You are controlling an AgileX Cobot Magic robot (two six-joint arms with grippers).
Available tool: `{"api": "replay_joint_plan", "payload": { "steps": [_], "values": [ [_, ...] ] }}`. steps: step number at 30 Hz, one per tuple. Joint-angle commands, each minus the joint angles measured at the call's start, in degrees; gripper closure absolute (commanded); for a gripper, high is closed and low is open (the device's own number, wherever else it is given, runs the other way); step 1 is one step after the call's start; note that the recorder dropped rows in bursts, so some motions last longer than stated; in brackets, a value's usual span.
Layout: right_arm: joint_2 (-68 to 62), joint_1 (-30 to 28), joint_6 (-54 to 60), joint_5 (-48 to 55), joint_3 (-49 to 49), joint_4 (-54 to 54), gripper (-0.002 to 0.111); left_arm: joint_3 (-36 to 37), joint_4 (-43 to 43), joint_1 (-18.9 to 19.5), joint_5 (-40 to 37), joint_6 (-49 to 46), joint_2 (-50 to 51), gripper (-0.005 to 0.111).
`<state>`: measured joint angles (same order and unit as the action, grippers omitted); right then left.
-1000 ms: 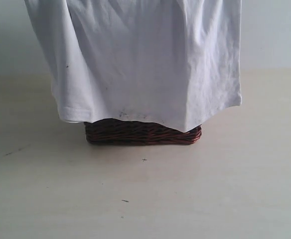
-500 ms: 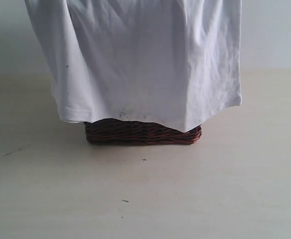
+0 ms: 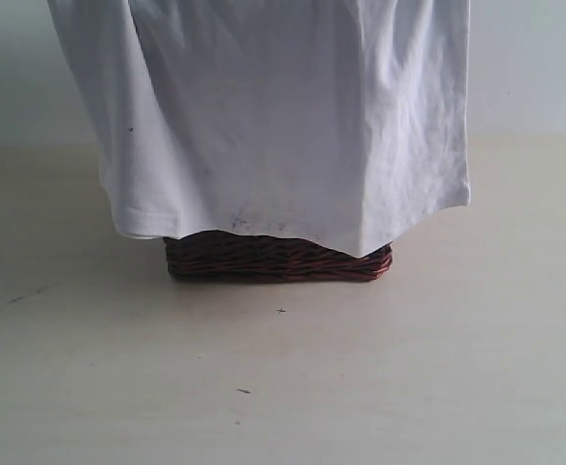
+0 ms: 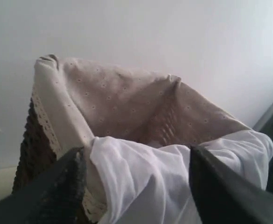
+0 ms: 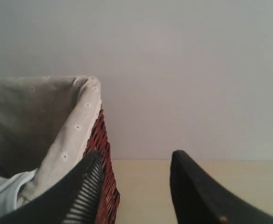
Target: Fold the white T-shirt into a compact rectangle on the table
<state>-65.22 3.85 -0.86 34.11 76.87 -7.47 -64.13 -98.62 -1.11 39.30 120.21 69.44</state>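
Exterior view shows the white T-shirt (image 3: 283, 126) draped over the dark brown wicker basket (image 3: 278, 260) at the far middle of the table (image 3: 409, 368). It hangs down the basket's near side, and only the lowest band of weave shows under the hem. By my reading, the folding has not begun. No part of the shirt lies flat on the tabletop, and no crease or rectangle has been made. What seems left is the whole job: lifting the shirt clear of the basket, spreading it on the table, and folding it.

The shirt is thin, soft cotton, full of loose vertical wrinkles, with a stitched hem and a few faint dark specks near the bottom. The basket is stiff, ribbed wicker, boxy in shape. Its cloth liner (image 4: 127, 102) is beige with small dots and a lace edge folded over the rim. The table is smooth, pale cream, with a few dark flecks.

The left gripper (image 4: 136, 154) has its jaws standing wide apart, with a fold of the shirt lying loosely between them over the rim. The right gripper (image 5: 136, 156) is also spread, with nothing between its fingers, just beside the basket's corner.
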Motion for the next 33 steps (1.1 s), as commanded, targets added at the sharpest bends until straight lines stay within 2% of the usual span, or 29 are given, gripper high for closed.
{"api": "replay_joint_plan", "payload": {
  "steps": [1,5,8,9,13,16,20,25,33],
  "values": [
    [-1.1,-0.2,6.2,4.6,5.0,-3.2,0.061,-2.5,-1.3,2.5,3.5,1.5,0.6,0.045],
    [-2.2,-0.2,7.2,5.6,8.3,-7.0,0.059,-2.5,6.4,5.0,4.2,1.5,3.0,0.045],
    [-5.3,-0.2,8.2,10.9,10.6,-8.8,0.059,-2.5,11.2,5.4,7.1,1.5,6.7,0.045],
    [-6.3,-0.2,8.3,13.2,11.2,-8.4,0.059,-2.5,10.5,5.6,7.3,1.5,7.9,0.045],
    [-10.3,-0.3,8.5,17.9,11.8,-8.5,0.059,-2.5,-1.3,5.7,3.4,1.5,9.9,0.045],
    [-11.6,-0.3,8.8,18.1,11.8,-8.5,0.059,-1.2,-1.3,7.5,2.6,1.6,9.8,0.045],
    [-11.7,-0.3,10.6,17.9,12.1,-10.2,0.056,-1.2,-1.3,8.6,5.2,1.6,9.8,0.045],
    [-11.5,-0.2,13.2,21.2,12.1,-12.8,0.055,-1.2,2.4,8.5,12.8,0.1,9.9,0.045],
    [-8.3,3.9,17.7,22.5,12.1,-9.5,0.035,-1.2,-1.0,8.5,15.5,0.1,9.9,0.045]
  ]
}}
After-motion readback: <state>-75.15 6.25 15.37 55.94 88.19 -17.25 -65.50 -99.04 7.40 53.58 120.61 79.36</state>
